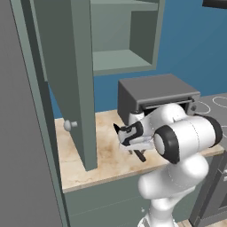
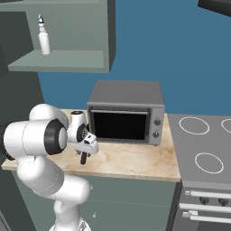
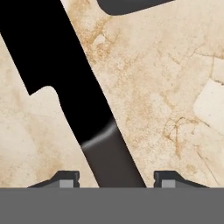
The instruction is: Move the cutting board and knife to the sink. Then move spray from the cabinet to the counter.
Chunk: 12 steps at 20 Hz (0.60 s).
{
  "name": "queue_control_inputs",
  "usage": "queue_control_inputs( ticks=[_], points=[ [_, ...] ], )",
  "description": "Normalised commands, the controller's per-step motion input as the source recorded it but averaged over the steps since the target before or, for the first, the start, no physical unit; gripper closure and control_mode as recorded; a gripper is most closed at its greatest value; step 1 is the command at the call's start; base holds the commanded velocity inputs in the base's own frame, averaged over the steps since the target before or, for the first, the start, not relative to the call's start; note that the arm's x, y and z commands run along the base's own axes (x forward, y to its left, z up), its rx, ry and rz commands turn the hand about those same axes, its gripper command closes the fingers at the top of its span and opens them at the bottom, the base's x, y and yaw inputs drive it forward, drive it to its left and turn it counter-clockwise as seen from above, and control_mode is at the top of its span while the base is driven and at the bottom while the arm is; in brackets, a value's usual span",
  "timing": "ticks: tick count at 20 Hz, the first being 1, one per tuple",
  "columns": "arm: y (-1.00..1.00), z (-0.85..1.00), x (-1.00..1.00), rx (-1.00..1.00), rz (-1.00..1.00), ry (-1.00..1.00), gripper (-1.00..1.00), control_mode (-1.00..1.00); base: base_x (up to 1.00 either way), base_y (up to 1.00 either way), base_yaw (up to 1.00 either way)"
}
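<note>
Beige marbled stone counter (image 2: 135,162) as landmark: grey box-shaped oven (image 2: 126,113) on it. Long black-handled, dark-bladed knife (image 3: 83,109) flat on it, between parted jaws of two-finger gripper (image 3: 113,178), untouched. Likely knife pickup; next, close, lift, carry to sink.

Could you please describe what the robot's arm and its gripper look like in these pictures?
The arm is glossy white, built of rounded, bulbous segments with dark grey-black bands at the joints. The gripper ends in two small dark fingertips with paler grey pads. No cables are visible.
</note>
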Motion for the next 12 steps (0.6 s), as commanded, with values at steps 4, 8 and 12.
queue_control_inputs(
  ticks=[4, 8, 12],
  points=[
    [0.0, -0.31, -0.11, 0.0, 0.0, 0.1, 1.0, -1.0, 0.0, 0.0, 0.0],
    [0.0, -0.34, -0.11, 0.0, 0.0, 0.09, 1.0, -1.0, 0.0, 0.0, 0.0],
    [0.0, -0.22, -0.1, 0.0, 0.0, 0.01, 1.0, -1.0, 0.0, 0.0, 0.0]
  ],
)
